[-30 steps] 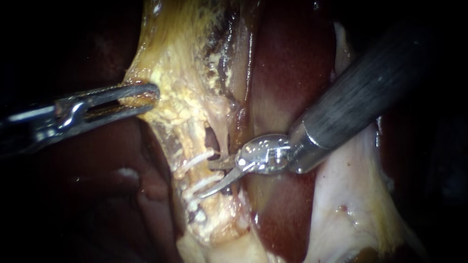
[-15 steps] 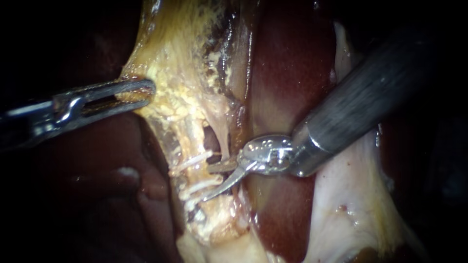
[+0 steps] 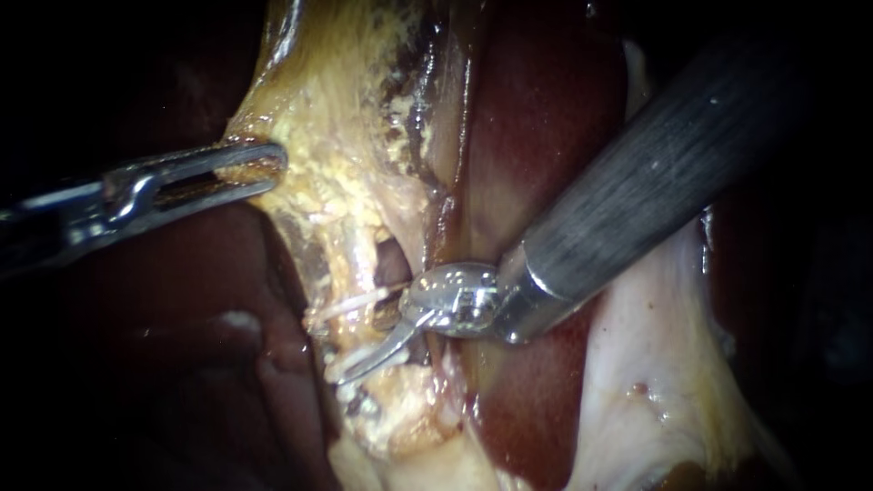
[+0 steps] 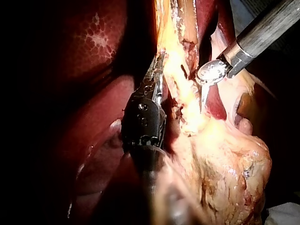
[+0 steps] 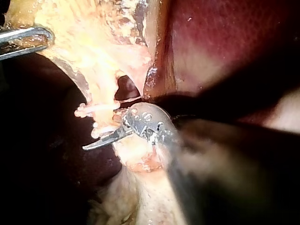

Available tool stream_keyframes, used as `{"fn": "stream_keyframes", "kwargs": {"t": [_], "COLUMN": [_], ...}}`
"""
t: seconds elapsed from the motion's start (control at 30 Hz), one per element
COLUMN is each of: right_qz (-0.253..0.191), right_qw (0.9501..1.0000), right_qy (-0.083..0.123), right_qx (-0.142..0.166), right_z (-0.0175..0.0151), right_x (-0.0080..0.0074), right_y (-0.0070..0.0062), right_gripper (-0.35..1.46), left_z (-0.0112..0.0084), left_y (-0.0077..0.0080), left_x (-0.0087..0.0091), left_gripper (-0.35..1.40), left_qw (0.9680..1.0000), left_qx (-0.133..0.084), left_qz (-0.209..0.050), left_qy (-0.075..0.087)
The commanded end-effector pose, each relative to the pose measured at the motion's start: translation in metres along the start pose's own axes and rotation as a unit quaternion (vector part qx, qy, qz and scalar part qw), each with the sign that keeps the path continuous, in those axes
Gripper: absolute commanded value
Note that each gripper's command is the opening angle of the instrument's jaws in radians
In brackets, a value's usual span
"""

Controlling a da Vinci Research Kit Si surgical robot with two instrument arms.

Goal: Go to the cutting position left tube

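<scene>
- Dark red liver (image 3: pixel 536 136) is filling the backdrop of the endoscope view, and a band of yellow tissue (image 3: pixel 336 155) is running down the middle from the top of the frame.
- From the left edge, the left instrument (image 3: pixel 259 168) is reaching in, and its jaws are pinching the rim of the yellow tissue in the upper left.
- From the upper right, the right instrument (image 3: pixel 359 345) is angling down with its blades spread, just left of centre and a bit low.
- Right there the left tube (image 3: pixel 338 332) is running downward with two white clips (image 3: pixel 350 305) crossing it. The blades are sitting at the stretch between the clips, with the lower blade lying along the lower clip. Can't tell if either blade is actually touching the tube.
- Left wrist view: the left instrument is clamping the yellow tissue's edge ahead of its joint, and the right instrument's blade is pointing into the tissue beside it.
- Right wrist view: one curved blade is poking out beside the clips, while the other is mostly hidden. A small hole (image 5: pixel 125 86) is showing in the tissue just beyond the joint.
</scene>
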Motion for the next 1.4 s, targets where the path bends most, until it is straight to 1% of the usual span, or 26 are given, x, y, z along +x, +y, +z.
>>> {"fn": "stream_keyframes", "kwargs": {"t": [0.03,0.17,0.33,0.43,0.53,0.7,0.8,1.03,1.4], "right_qz": [0.002,0.006,0.022,0.048,0.066,0.092,0.101,0.113,0.113], "right_qw": [1.0000,0.9999,0.9993,0.9984,0.9974,0.9950,0.9940,0.9927,0.9927], "right_qy": [0.001,0.011,0.020,0.023,0.026,0.035,0.041,0.042,0.042], "right_qx": [0.002,0.009,0.022,0.019,0.016,0.011,0.010,0.010,0.010], "right_z": [-0.0002,0.0001,0.0013,0.0022,0.0027,0.0033,0.0035,0.0036,0.0035], "right_x": [0.0000,0.0002,0.0008,0.0010,0.0012,0.0015,0.0017,0.0017,0.0016], "right_y": [0.0000,0.0003,0.0013,0.0020,0.0024,0.0025,0.0026,0.0025,0.0026], "right_gripper": [1.04,1.03,0.99,1.01,1.03,1.03,1.03,0.99,0.99], "left_z": [0.0001,0.0004,0.0006,0.0006,0.0006,0.0007,0.0007,0.0006,0.0006], "left_y": [0.0003,0.0011,0.0007,0.0006,0.0006,0.0005,0.0005,0.0004,0.0003], "left_x": [0.0000,-0.0001,0.0001,0.0001,0.0001,0.0001,0.0001,0.0001,0.0001], "left_gripper": [-0.35,-0.35,-0.35,-0.35,-0.35,-0.35,-0.35,-0.35,-0.35], "left_qw": [1.0000,1.0000,1.0000,1.0000,1.0000,1.0000,1.0000,1.0000,1.0000], "left_qx": [0.000,-0.001,-0.002,-0.003,-0.003,-0.003,-0.003,-0.004,-0.004], "left_qz": [0.000,0.000,0.000,0.000,0.000,-0.001,-0.001,-0.001,-0.001], "left_qy": [0.000,-0.001,-0.003,-0.003,-0.003,-0.003,-0.003,-0.003,-0.004]}}
